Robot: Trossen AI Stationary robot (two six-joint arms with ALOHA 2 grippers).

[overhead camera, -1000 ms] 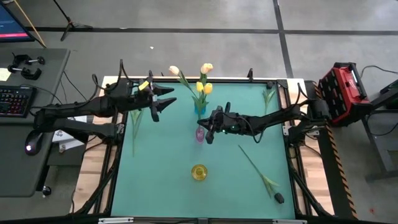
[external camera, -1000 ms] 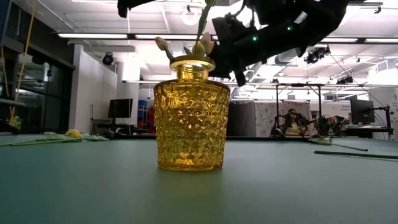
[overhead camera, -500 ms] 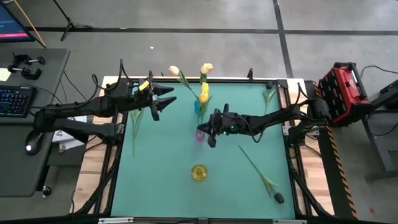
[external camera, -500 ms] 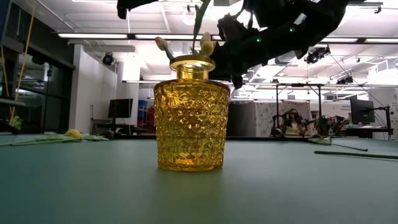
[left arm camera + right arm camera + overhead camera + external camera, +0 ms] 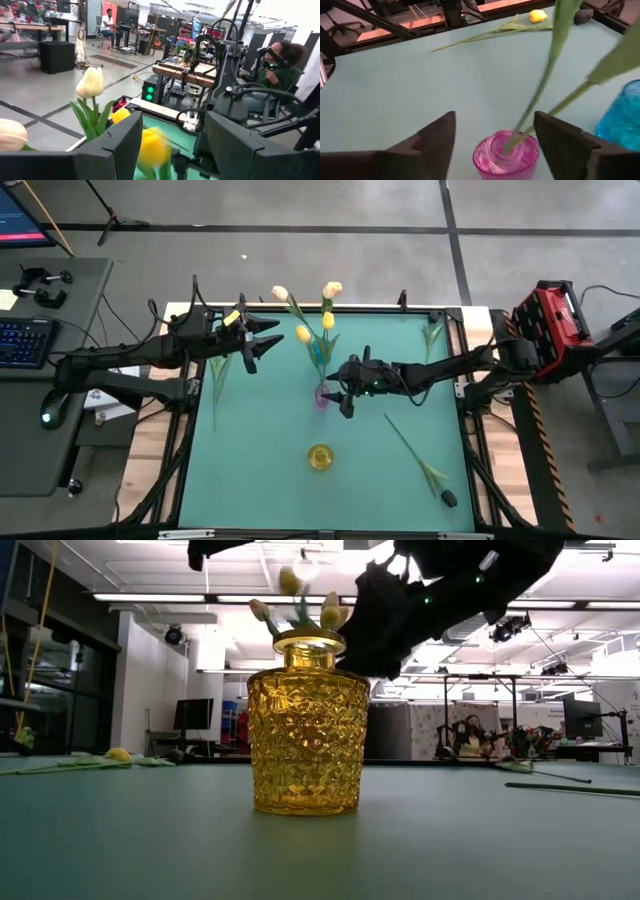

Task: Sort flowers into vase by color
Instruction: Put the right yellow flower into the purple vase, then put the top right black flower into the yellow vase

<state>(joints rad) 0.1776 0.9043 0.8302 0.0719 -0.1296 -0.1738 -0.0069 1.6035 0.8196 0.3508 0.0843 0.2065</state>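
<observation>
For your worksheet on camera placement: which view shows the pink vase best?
The right wrist view: the pink vase fills the foreground, stems entering its mouth. The high view shows it small. The low and left wrist views do not show it.

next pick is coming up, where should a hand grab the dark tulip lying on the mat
Grip the dark tulip mid-stem, from straight above, fingers across the stem. It lies flat and diagonal on the mat; the stem there is bare, with leaves and bud bunched at the near end.

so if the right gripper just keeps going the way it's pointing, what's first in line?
Likely the pink vase: it sits just ahead between the right gripper's open fingers, holding green stems. Depth is unclear.
</observation>
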